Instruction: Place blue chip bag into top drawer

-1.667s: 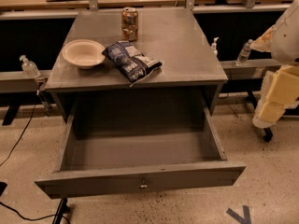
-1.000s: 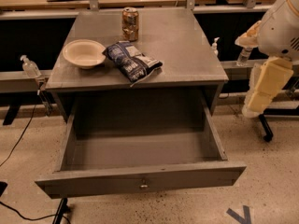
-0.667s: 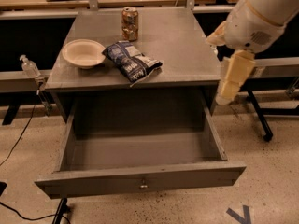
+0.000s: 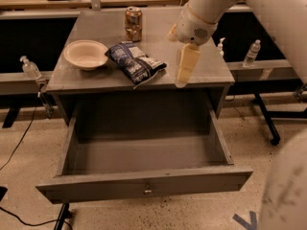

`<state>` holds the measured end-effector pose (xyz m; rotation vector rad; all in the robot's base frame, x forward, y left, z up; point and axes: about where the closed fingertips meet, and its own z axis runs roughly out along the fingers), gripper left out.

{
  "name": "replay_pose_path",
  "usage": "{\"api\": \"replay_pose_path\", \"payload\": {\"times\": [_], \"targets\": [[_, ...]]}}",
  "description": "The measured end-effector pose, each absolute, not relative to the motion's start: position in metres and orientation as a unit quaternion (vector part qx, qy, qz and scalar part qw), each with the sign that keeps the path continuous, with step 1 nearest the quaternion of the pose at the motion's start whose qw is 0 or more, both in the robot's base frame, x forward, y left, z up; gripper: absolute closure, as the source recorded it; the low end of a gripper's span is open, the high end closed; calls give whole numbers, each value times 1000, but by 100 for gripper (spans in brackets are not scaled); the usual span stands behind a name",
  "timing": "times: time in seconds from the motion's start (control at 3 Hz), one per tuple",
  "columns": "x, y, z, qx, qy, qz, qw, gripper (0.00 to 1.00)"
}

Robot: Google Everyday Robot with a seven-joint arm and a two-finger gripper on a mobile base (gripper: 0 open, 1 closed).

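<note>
The blue chip bag [image 4: 135, 62] lies crinkled on the grey cabinet top [image 4: 201, 66], left of centre. The top drawer [image 4: 144, 188] is pulled fully out below it, its inside bare, with a small knob on its front panel. My gripper [image 4: 184, 71] hangs from the white arm over the right part of the cabinet top, to the right of the bag and apart from it, its cream fingers pointing down.
A cream bowl [image 4: 86, 53] sits left of the bag. An orange-brown can [image 4: 133, 24] stands behind it. Small bottles stand on ledges at left [image 4: 29, 68] and right [image 4: 251, 53]. A cable lies on the floor at left.
My arm has swung in from the far right to over the right part of the cabinet top. The bag, bowl, can and drawer have not moved.
</note>
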<state>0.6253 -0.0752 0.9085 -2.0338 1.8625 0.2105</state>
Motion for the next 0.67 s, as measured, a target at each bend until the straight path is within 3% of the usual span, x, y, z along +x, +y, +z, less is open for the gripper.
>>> {"api": "replay_pose_path", "payload": {"times": [0.33, 0.67], "targets": [[684, -36, 898, -704, 672, 69, 217, 0], [708, -22, 904, -681, 688, 46, 245, 0]]}}
